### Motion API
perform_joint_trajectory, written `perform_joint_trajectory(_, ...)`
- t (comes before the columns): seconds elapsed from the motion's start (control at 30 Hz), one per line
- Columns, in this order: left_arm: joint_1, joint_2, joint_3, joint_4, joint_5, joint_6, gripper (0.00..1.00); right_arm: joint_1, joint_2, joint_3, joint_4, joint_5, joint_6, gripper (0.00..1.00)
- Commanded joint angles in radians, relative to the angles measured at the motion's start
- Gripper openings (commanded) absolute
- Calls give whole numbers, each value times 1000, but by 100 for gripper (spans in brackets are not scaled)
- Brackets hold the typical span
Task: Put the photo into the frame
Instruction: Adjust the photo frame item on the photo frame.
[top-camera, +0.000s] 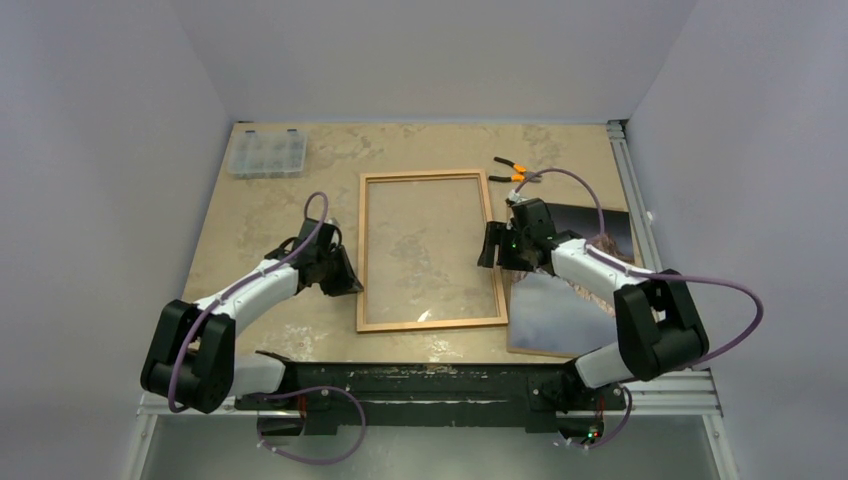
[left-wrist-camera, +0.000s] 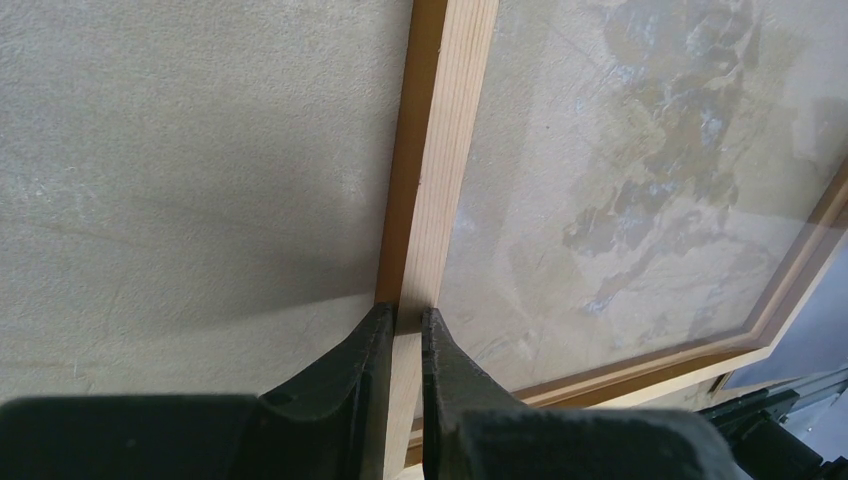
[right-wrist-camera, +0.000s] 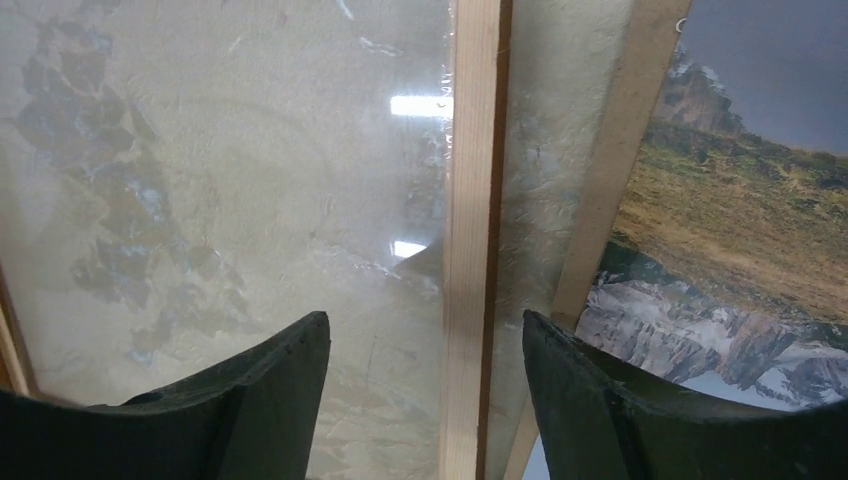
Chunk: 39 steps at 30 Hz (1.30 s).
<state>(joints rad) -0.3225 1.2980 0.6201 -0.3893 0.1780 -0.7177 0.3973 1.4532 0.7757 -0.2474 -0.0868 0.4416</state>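
Note:
The frame (top-camera: 362, 250) of light wood lies flat in the middle of the table, and the tabletop shows through its clear pane. My left gripper (top-camera: 352, 283) is shut on its left rail (left-wrist-camera: 440, 150), one finger on each side of the wood (left-wrist-camera: 408, 320). My right gripper (top-camera: 490, 245) stands open over the right rail (right-wrist-camera: 472, 200), its fingers well apart on either side (right-wrist-camera: 425, 330) and touching nothing. The photo (top-camera: 555, 310), a mountain and lake print, lies face up just right of the frame (right-wrist-camera: 740, 230). My right arm covers part of it.
A brown panel edge (right-wrist-camera: 620, 160) shows beneath the photo's left side. A clear plastic parts box (top-camera: 267, 153) sits at the back left. Orange-handled pliers (top-camera: 512, 170) lie behind the frame's right corner. A metal rail (top-camera: 625, 170) runs along the table's right edge.

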Motion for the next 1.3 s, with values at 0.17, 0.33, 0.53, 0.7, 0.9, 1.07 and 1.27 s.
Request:
perform_joint_trajectory(0.17, -21, 54, -25, -43, -73, 23, 10, -54, 94, 26, 56, -144, 11, 76)
perform_joint_trajectory(0.33, -21, 53, -24, -46, -75, 23, 10, -59, 154, 38, 75, -148, 9, 69)
perform_joint_trajectory(0.53, -21, 54, -23, -46, -74, 23, 10, -69, 151, 27, 79, -131, 1, 37)
perform_joint_trajectory(0.7, -21, 56, -22, -46, -75, 24, 10, -86, 135, 19, 77, -135, -2, 16)
perform_joint_trajectory(0.9, -23, 57, -22, -46, -76, 24, 10, -139, 92, 2, 85, -223, 1, 10)
perform_joint_trajectory(1.07, -22, 60, -19, -46, -76, 24, 10, -209, 84, -29, 125, -348, 21, 1)
perform_joint_trajectory(1.27, -22, 61, -17, -47, -77, 24, 10, -293, 81, -60, 145, -430, 22, 0)
